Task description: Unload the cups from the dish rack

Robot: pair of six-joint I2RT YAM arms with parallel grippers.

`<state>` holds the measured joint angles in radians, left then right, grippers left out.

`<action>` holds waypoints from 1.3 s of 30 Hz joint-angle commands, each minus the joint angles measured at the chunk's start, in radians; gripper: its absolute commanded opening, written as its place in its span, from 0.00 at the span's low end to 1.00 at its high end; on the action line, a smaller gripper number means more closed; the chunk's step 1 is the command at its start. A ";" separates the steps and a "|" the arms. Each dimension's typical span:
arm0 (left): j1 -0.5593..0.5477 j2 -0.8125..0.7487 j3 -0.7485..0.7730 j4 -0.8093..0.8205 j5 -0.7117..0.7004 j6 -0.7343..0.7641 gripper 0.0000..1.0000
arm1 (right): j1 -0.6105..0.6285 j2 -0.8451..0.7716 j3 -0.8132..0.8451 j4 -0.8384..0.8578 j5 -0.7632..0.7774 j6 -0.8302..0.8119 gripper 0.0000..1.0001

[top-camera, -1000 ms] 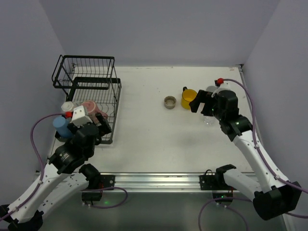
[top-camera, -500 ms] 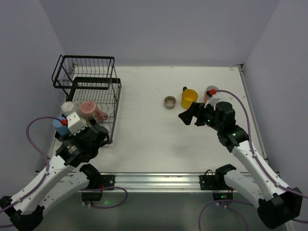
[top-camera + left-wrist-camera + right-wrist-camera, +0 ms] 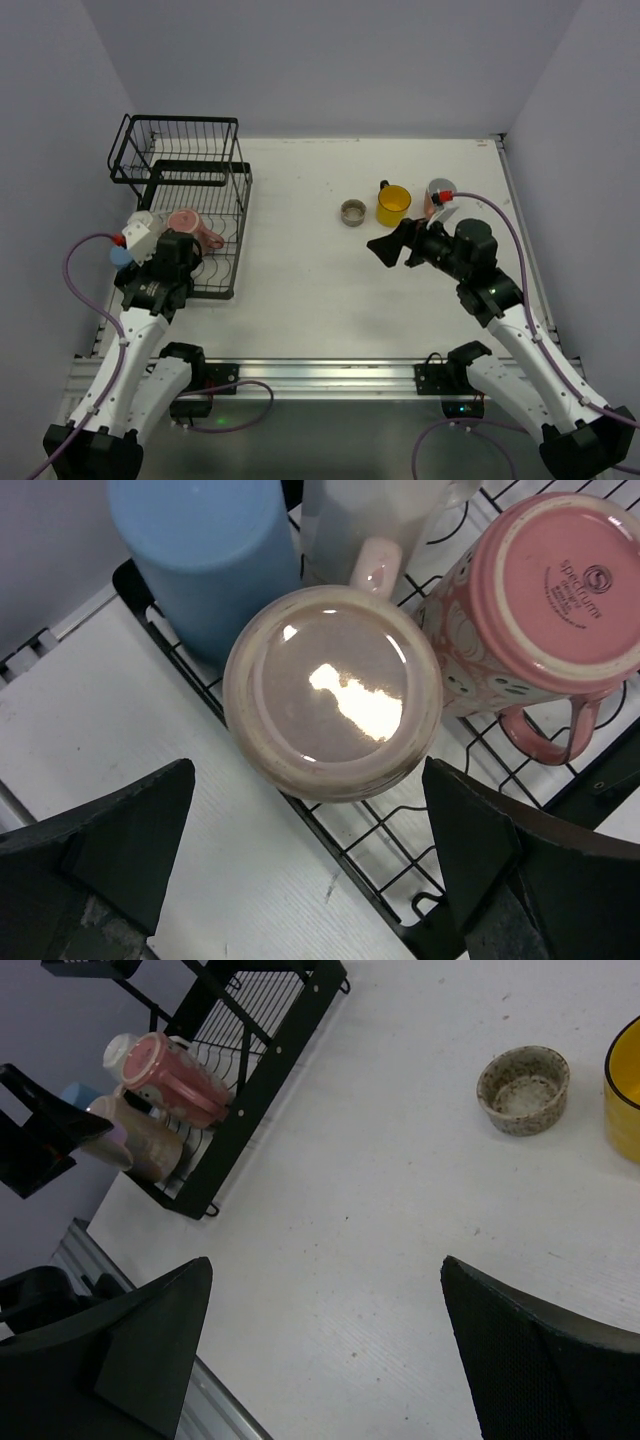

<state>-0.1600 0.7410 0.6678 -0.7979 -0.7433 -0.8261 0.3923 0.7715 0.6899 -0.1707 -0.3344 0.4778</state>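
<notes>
Left jaws were wide open over the beige mug (image 3: 330, 705) in the rack (image 3: 137, 583), touching nothing; right jaws, well away from the rack, were open and empty.

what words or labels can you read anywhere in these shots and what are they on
"spectrum": printed on the upturned base of the pink mug in the dish rack, beside a small round logo.
Finer print just under that word: too small to read.
No text shows on the beige mug, the light blue cup or anything else in view.
</notes>
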 commanded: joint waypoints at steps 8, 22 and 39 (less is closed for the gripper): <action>0.089 0.118 0.024 0.187 0.047 0.180 1.00 | 0.034 -0.026 -0.009 0.040 -0.058 0.001 0.99; 0.149 0.230 0.018 0.269 0.088 0.214 1.00 | 0.048 -0.014 -0.010 0.033 -0.051 -0.008 0.99; 0.149 -0.087 0.117 0.171 0.404 0.262 0.30 | 0.079 -0.015 -0.027 0.164 -0.124 0.166 0.99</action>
<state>-0.0196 0.7025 0.6781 -0.6590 -0.4191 -0.6056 0.4572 0.7589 0.6777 -0.1181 -0.4034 0.5465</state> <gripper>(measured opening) 0.898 0.990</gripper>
